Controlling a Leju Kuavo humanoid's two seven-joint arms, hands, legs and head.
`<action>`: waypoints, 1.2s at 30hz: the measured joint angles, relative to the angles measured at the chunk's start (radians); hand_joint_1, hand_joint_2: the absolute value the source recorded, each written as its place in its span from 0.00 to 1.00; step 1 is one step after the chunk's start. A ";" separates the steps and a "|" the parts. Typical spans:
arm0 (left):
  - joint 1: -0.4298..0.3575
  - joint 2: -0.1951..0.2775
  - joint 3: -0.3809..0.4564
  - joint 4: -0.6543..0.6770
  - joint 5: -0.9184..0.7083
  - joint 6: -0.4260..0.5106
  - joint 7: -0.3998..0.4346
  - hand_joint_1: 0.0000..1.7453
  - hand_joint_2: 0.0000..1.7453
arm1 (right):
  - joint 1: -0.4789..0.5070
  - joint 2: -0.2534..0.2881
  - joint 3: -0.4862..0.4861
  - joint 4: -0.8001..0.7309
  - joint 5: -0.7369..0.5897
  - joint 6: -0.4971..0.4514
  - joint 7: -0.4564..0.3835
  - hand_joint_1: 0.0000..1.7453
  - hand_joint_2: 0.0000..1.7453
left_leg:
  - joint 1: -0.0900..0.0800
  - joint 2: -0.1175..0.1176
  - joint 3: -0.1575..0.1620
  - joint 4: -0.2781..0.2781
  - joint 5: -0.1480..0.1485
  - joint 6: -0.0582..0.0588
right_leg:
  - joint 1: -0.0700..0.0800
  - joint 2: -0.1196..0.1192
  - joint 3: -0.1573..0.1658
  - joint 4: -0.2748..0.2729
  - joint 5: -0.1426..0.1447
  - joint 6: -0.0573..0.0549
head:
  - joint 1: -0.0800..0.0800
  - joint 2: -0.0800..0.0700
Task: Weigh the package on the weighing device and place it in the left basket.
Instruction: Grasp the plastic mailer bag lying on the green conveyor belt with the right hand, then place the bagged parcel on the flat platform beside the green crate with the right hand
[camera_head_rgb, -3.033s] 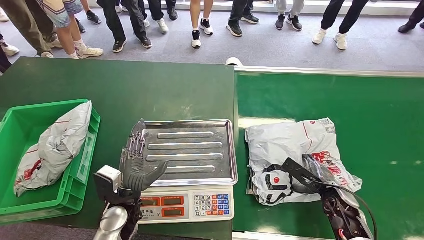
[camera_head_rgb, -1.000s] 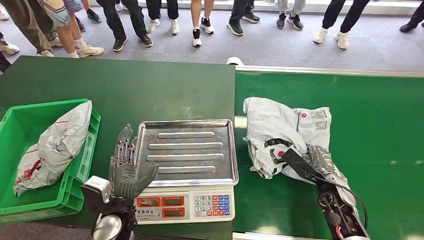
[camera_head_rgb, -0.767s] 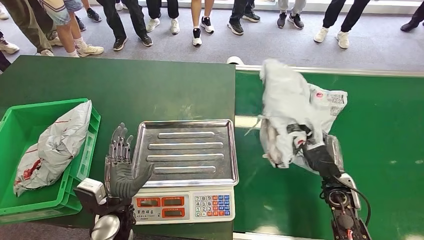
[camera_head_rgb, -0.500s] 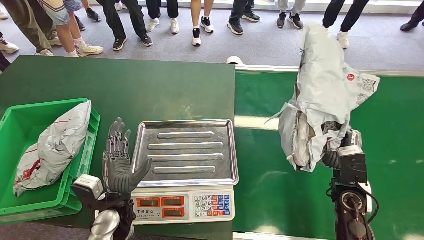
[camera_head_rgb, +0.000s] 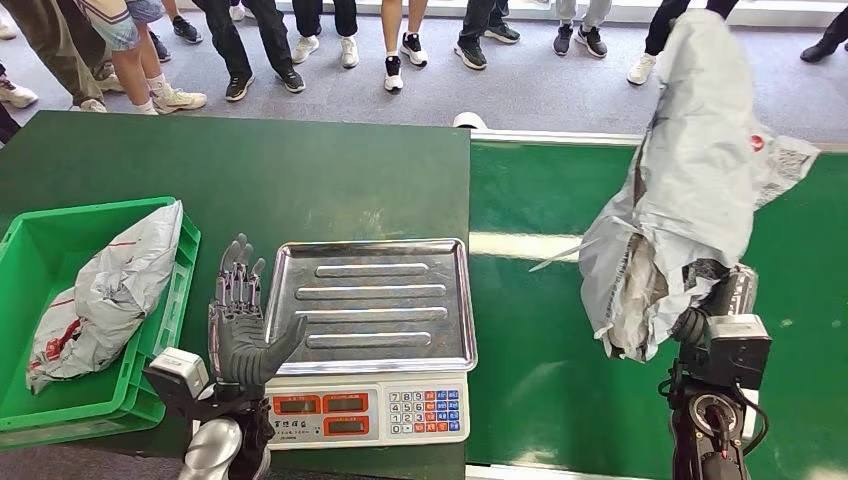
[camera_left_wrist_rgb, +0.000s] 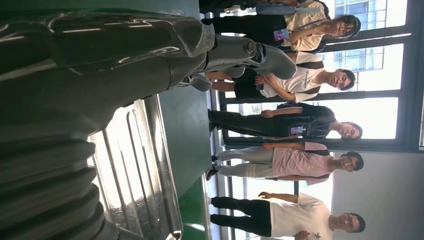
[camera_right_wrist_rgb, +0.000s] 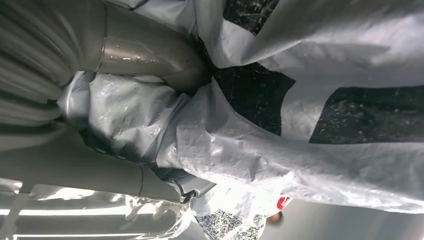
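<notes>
The right hand (camera_head_rgb: 700, 318) grips the grey package (camera_head_rgb: 690, 190) and holds it upright in the air, above the green worktop (camera_head_rgb: 540, 330) to the right of the scale (camera_head_rgb: 372, 340). The scale's steel tray (camera_head_rgb: 372, 300) lies bare. The left hand (camera_head_rgb: 240, 325) stands with fingers apart at the tray's left edge, between it and the green basket (camera_head_rgb: 165, 330), which holds another package (camera_head_rgb: 110, 290).

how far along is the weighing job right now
Early on. Done: the right hand grips the grey package and holds it in the air above the green belt. In hand: carrying it. Left: the scale tray is bare, so weighing is not yet done, nor the drop into the green basket, which holds another package.
</notes>
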 joint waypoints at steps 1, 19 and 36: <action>-0.001 -0.001 0.000 -0.001 0.001 0.001 0.000 0.00 1.00 | 0.005 0.009 -0.004 -0.022 -0.005 -0.010 -0.011 1.00 1.00 | 0.000 0.000 0.000 0.000 0.000 0.000 | 0.000 0.000 0.000 0.000 0.000 0.000 | 0.000 0.000; -0.046 0.002 -0.023 -0.067 -0.070 0.211 0.000 0.00 1.00 | -0.190 0.007 0.352 0.017 0.457 0.035 0.042 1.00 1.00 | 0.000 0.003 -0.001 0.000 0.001 0.000 | 0.000 0.002 -0.001 0.001 0.002 -0.001 | 0.000 0.000; -0.056 0.012 -0.052 -0.067 -0.081 0.260 0.000 0.00 1.00 | -0.270 -0.038 0.513 0.165 0.475 0.025 0.037 1.00 1.00 | 0.000 0.003 -0.002 0.000 0.001 0.000 | 0.000 0.001 -0.002 0.001 0.001 -0.001 | 0.000 0.000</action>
